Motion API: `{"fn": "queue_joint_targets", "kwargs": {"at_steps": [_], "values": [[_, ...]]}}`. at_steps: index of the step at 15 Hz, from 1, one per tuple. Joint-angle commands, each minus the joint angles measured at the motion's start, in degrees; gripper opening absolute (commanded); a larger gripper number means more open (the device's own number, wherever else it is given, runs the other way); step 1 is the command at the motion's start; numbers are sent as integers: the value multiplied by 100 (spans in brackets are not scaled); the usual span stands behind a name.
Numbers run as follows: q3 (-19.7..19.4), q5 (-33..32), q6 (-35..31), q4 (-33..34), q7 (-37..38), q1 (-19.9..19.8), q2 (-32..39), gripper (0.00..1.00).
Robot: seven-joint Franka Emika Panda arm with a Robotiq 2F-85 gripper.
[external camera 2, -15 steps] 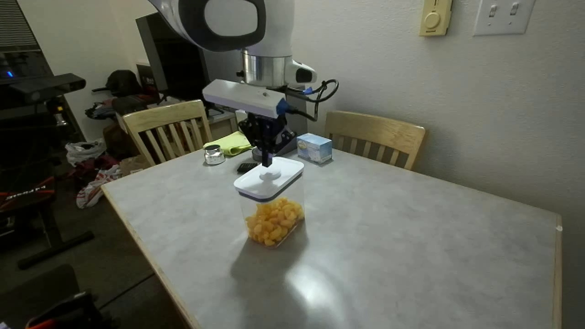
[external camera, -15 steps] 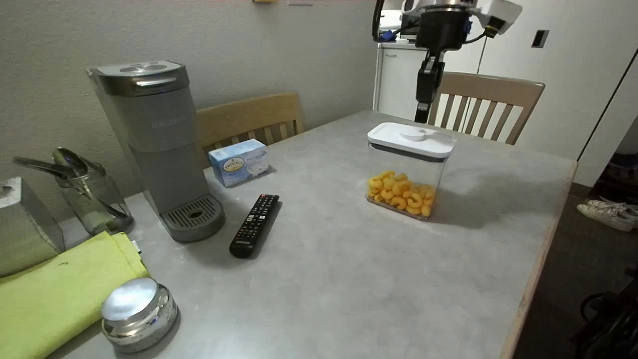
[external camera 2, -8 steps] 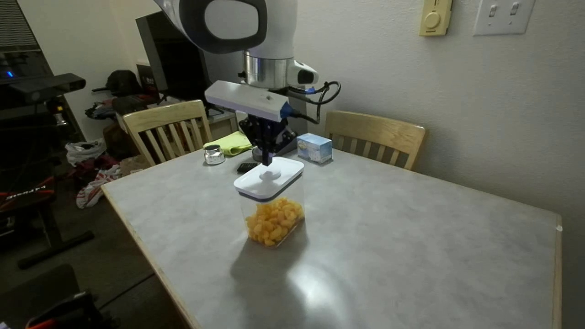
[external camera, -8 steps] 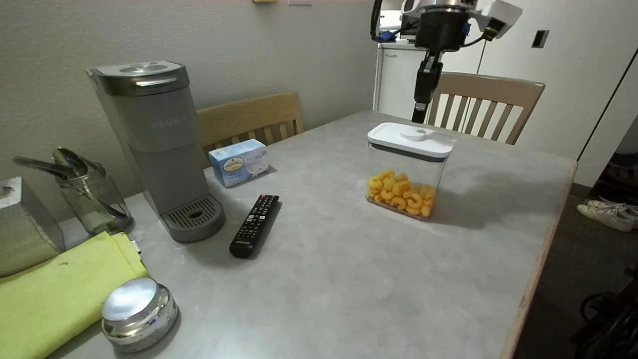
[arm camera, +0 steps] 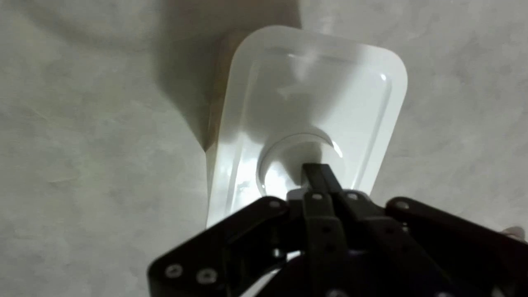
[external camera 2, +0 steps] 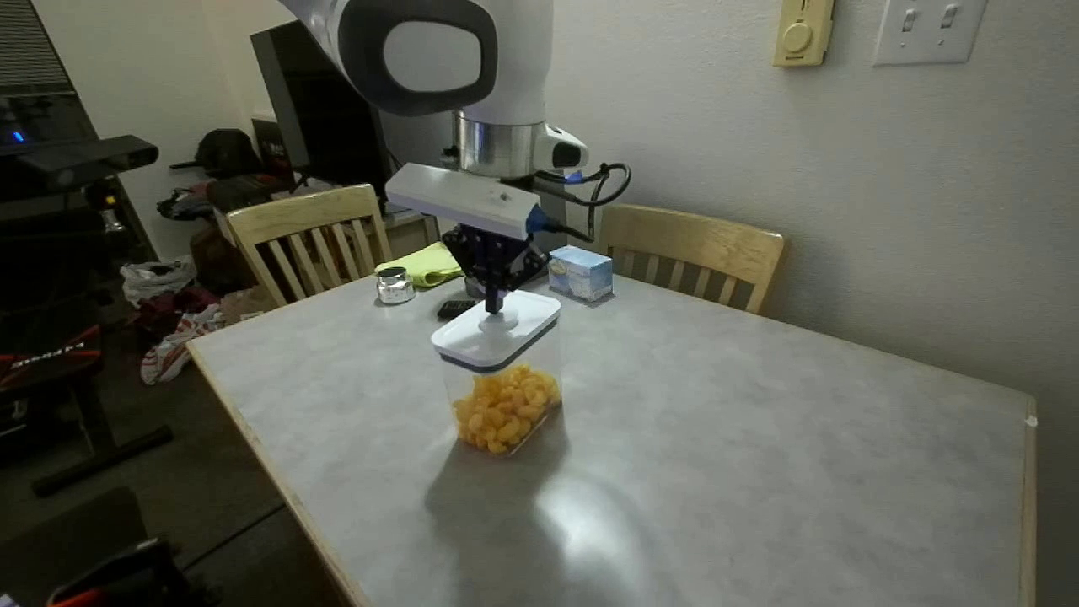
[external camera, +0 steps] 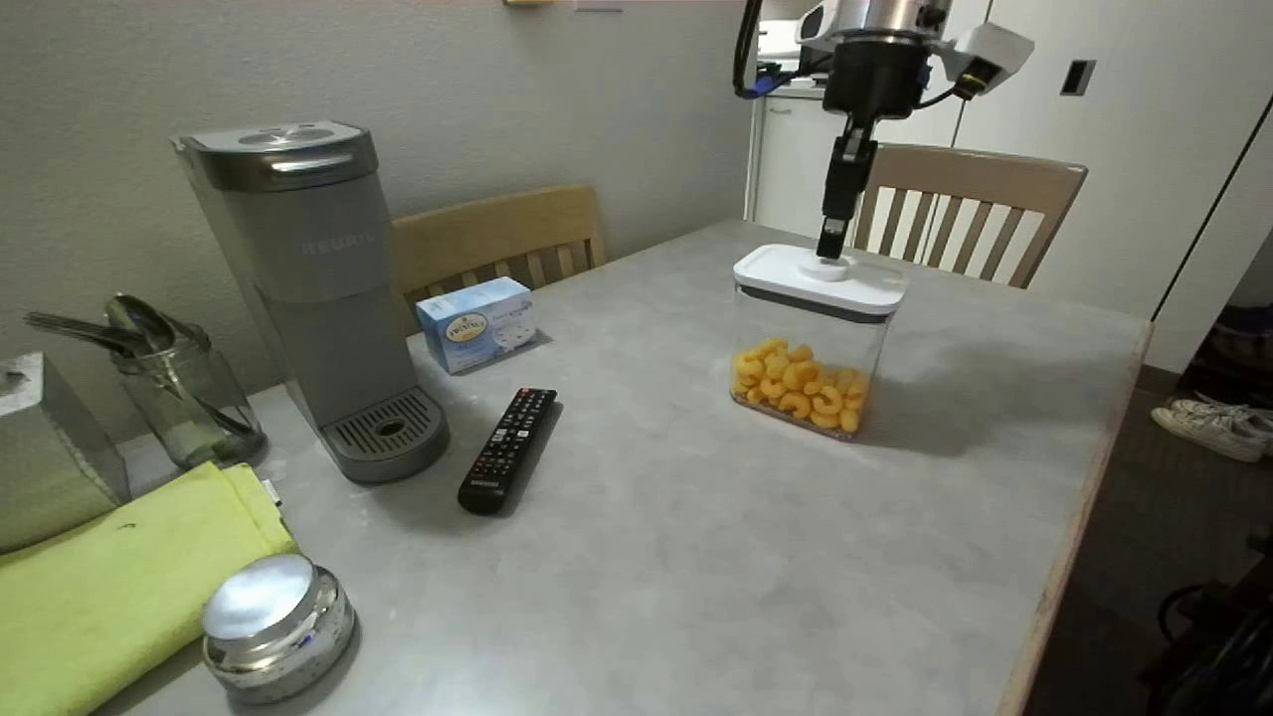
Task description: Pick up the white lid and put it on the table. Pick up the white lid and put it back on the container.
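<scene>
Coffee maker (external camera: 316,268): KEURIG — box (external camera: 477,324): TWININGS — remote (external camera: 508,450): SAMSUNG.

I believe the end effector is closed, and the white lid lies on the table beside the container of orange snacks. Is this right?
Not quite: the lid sits on the container of orange snacks, not beside it on the table, as both exterior views show. The end effector is indeed closed.

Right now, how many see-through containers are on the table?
2: the container, with the white lid on, below the gripper; the cutlery jar, beside the coffee maker. Others may be hidden.
</scene>
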State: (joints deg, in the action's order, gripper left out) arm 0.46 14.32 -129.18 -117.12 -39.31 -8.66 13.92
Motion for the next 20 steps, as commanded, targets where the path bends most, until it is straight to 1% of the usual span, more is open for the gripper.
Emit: {"fn": "queue_joint_targets", "kwargs": {"at_steps": [1,10,15,20], "values": [[20,69,-215,59,-242,-45,219,0],[37,-2,-539,72,-307,-39,476,0],[6,-293,-849,43,-179,7,728,0],[13,-473,-896,60,-155,16,748,0]]}}
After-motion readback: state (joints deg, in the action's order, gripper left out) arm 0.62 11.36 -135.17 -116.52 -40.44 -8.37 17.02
